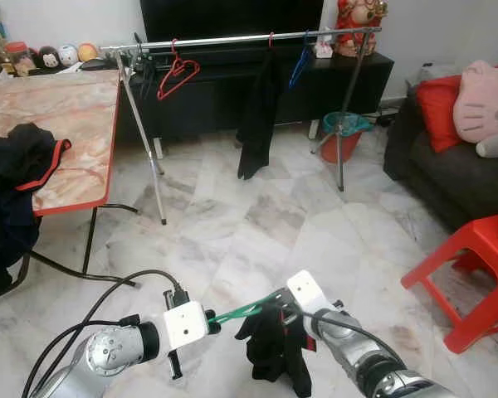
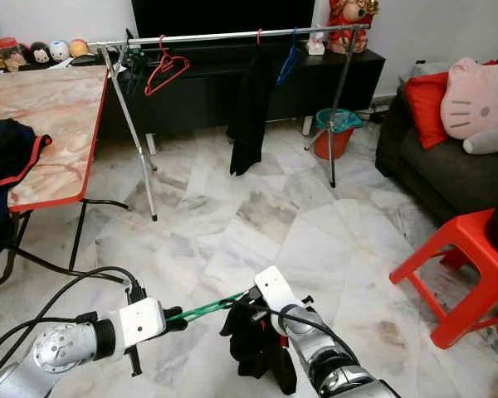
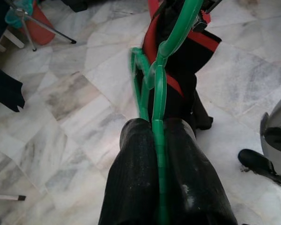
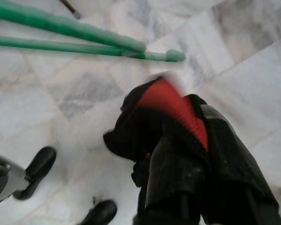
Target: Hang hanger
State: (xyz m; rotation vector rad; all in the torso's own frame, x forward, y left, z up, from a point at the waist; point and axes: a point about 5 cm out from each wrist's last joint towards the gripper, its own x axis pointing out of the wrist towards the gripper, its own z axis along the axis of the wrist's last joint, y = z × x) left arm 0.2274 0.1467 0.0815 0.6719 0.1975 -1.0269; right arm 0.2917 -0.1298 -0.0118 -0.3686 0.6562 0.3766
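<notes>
High over the marble floor [image 1: 257, 224], the left gripper [image 1: 209, 322] pinches one end of a green hanger [image 1: 247, 309], its two black fingers [image 3: 136, 178] closed tight on the plastic in the left wrist view. At the hanger's other end the right gripper [image 1: 275, 325] is clamped on a black garment with red trim [image 1: 274, 352], which droops below the hanger in a bunch; in the right wrist view the cloth is pressed between its fingers [image 4: 173, 168]. So the hanger sits between the two grippers, well short of the rack [image 1: 241, 39], which stands across the room in front of a black TV cabinet [image 1: 257, 87]. On the rack hang a red hanger [image 1: 177, 76] near its left end, a black garment [image 1: 257, 116] at the middle and a blue hanger [image 1: 300, 62] just right of that. A red bin [image 1: 342, 133] sits near the rack's right leg. Left of the rack stands a marble-topped table [image 1: 70, 133] with dark clothes [image 1: 17, 166] heaped on its near edge. Right of the rack are a dark sofa [image 1: 461, 178] with a red cushion [image 1: 437, 108] and a pink plush [image 1: 484, 99], and nearer, a red stool [image 1: 473, 257].
</notes>
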